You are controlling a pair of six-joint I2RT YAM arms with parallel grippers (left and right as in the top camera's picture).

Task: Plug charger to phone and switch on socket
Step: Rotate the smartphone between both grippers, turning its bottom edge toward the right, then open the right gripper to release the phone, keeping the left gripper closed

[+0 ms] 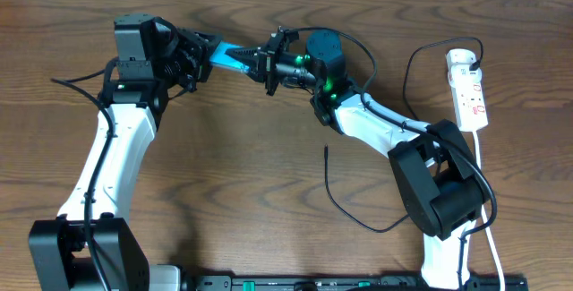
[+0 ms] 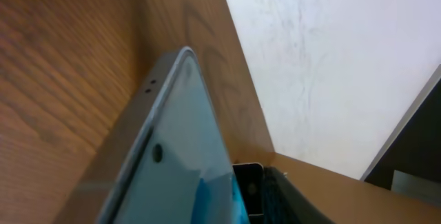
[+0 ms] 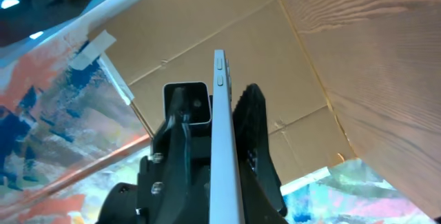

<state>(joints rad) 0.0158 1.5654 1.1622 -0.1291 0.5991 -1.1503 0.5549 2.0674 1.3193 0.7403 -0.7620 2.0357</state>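
Observation:
The phone point(image 1: 226, 54), with its blue screen, is held up above the table between my two grippers. My left gripper point(image 1: 199, 58) is closing on its left end. The glass face shows in the lower middle of the left wrist view point(image 2: 179, 162), with one dark ribbed finger beside it. My right gripper point(image 1: 261, 61) is shut on the right end. In the right wrist view the phone's thin grey edge point(image 3: 222, 141) sits between both fingers point(image 3: 219, 96). The charger, a thin black cable point(image 1: 345, 209), lies loose on the table with its tip point(image 1: 326, 151) free. The white socket strip point(image 1: 468, 89) lies at the far right.
The strip's white cord point(image 1: 483, 192) runs down the right side. A loop of black cable point(image 1: 410, 81) leads to the strip's top end. The right arm's black base point(image 1: 439, 188) stands near the cable. Cardboard and a coloured backdrop show in the right wrist view.

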